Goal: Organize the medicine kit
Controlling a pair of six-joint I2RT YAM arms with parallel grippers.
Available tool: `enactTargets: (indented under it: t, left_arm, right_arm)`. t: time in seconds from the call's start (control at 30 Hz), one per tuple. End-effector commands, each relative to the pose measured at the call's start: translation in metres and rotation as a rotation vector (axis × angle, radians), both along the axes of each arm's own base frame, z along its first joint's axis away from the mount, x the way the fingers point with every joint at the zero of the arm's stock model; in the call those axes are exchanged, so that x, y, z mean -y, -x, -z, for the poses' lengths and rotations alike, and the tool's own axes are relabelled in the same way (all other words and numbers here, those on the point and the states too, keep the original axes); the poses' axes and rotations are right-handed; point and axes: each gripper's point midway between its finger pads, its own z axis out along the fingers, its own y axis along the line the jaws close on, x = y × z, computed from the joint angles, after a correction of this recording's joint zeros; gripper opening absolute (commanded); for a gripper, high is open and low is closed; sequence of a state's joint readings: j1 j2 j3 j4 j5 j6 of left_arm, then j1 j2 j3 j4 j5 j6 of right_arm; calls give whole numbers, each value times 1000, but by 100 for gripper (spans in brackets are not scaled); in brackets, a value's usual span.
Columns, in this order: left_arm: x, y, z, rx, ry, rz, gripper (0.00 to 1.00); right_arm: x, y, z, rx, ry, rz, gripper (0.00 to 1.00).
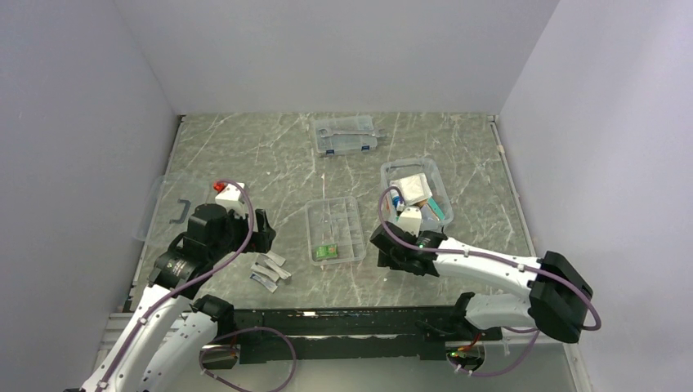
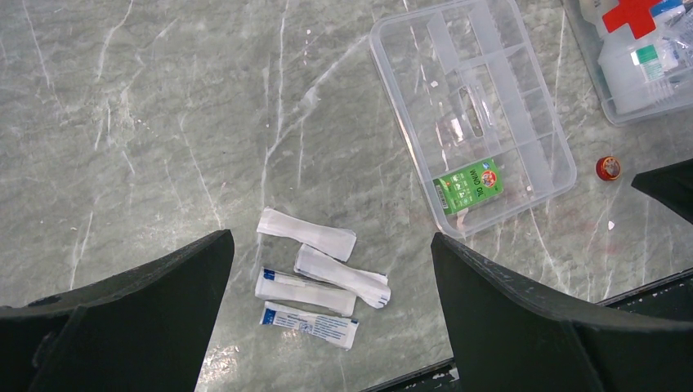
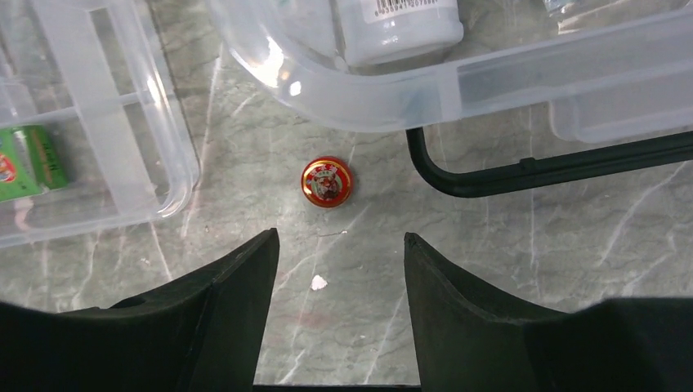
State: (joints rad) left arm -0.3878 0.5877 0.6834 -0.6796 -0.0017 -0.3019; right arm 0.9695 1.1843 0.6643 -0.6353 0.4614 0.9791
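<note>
One small red tin [image 3: 327,181] sits mid-frame, just above your right gripper [image 3: 339,237] and centred on its gap; jaws part-open, empty; this arm is nearer.

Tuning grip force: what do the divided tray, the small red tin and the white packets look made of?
Divided tray: clear rigid plastic, glossy; the marbled tabletop shows through. Red tin: probably printed metal, shiny gold rim; plastic possible. Packets: thin white paper or film, matte, crimped ends; cannot tell which.
</note>
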Motion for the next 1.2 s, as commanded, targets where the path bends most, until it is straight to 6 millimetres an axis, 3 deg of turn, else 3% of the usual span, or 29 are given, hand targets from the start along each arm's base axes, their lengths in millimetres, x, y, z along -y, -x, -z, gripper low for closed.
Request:
enactTargets:
  t: [0.0, 0.47, 0.8, 0.97, 1.17]
  left_arm:
    - [2, -4, -14, 30, 13, -5, 98]
    - [2, -5, -12, 24, 7, -2, 99]
    - [2, -5, -12, 23, 3, 0, 99]
    - [2, -6, -11, 19, 0, 1, 99]
    - [2, -5, -12, 23, 3, 0, 99]
  right_arm:
    - [-6, -5, 11, 3, -28, 63, 61]
    - [-14, -23, 42, 9, 30, 168, 60]
    - [-13, -19, 50, -11, 38, 173, 48]
    - [-12, -16, 50, -14, 26, 168, 37]
    - [-8, -13, 47, -17, 25, 161, 34]
